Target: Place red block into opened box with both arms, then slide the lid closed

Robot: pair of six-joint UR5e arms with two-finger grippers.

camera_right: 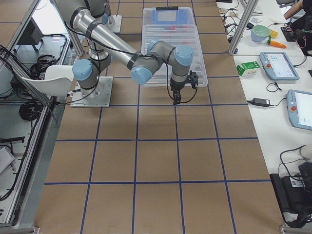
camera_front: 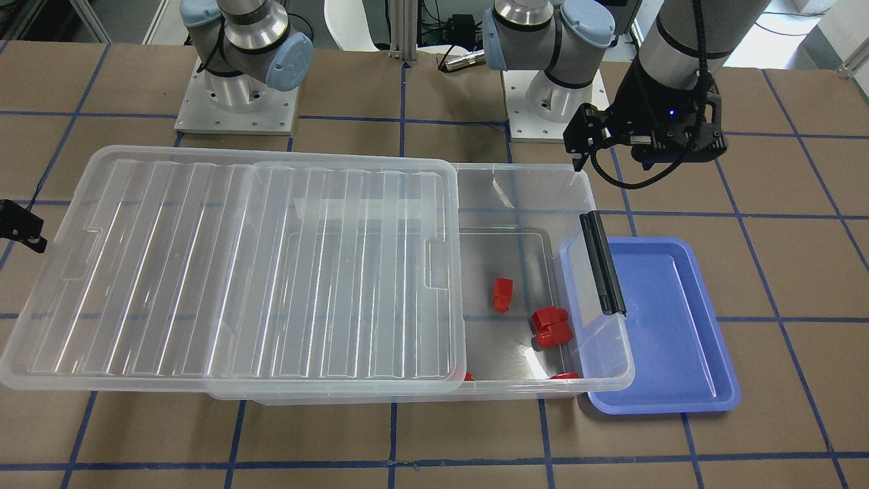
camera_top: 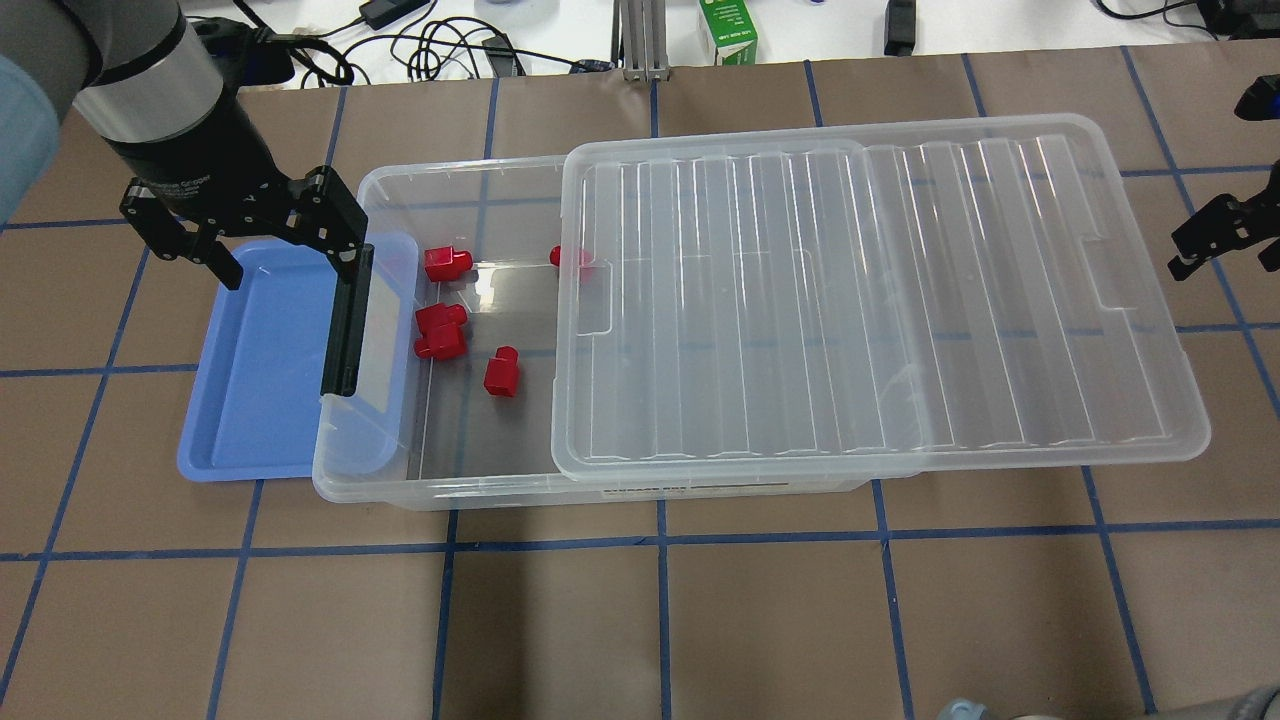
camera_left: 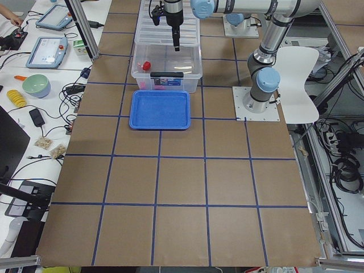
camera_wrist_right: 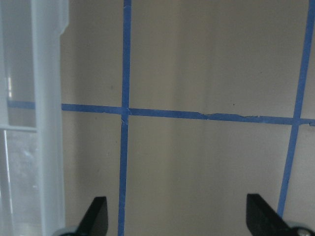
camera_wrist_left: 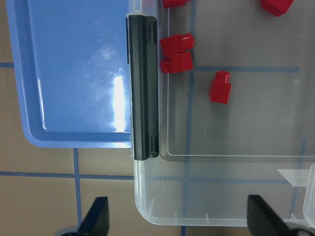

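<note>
Left gripper (camera_top: 285, 258) hangs over the box's clip end, jaws spread wide, nothing held; right gripper (camera_wrist_right: 179, 221) is likewise wide and empty, over bare table (camera_wrist_right: 206, 73) just past the lid's far edge.

Red block (camera_top: 501, 371) already lies on the floor of the box (camera_top: 440, 495), in the uncovered part near the clip end; I'd call the placing step done, with the lid slide left.

Lid (camera_top: 870, 300) covers most of the box and overhangs its end on your right-arm side. Expect it to be light, slick and a bit flexible; push on the overhanging short edge near the notch (camera_top: 1100, 270), low and square, or it may skew on the rim or ride up.

The box looks light too, so it may travel with the lid; brace the clip end with the left arm.

Around it:
- black clip bar (camera_top: 347, 320) on its flap leans outward over the blue tray (camera_top: 260, 400); the flap could catch the lid's leading edge
- the blue tray sits right against that end, so there's little room to brace
- chunkier red piece (camera_top: 440, 332) and other red bits lie low and well under the lid's path
</note>
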